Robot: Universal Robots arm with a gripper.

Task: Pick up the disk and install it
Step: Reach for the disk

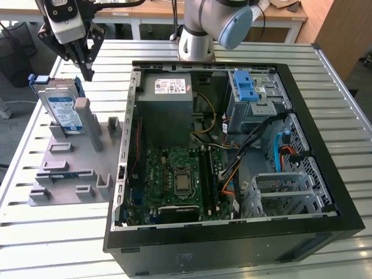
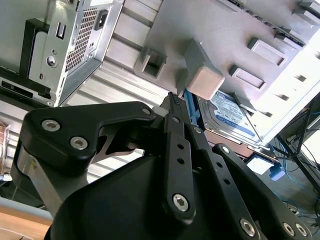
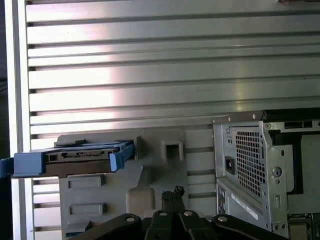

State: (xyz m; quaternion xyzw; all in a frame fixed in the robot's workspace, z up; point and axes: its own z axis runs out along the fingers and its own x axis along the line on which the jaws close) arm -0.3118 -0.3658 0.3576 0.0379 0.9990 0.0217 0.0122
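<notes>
Silver under a blue-and-white label, the disk [image 1: 63, 110] stands on edge in the grey fixture [image 1: 70, 171], at the exterior view's left of the open computer case [image 1: 232, 241]. You see its label there, but the first wrist view shows it edge-on. One lower corner is covered by the fixture's post. Your gripper [image 1: 89, 72] hangs near the disk's upper corner, apart from it, fingers pressed together on nothing.

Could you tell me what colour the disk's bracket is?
The bracket is blue, clearest in the first wrist view.
</notes>
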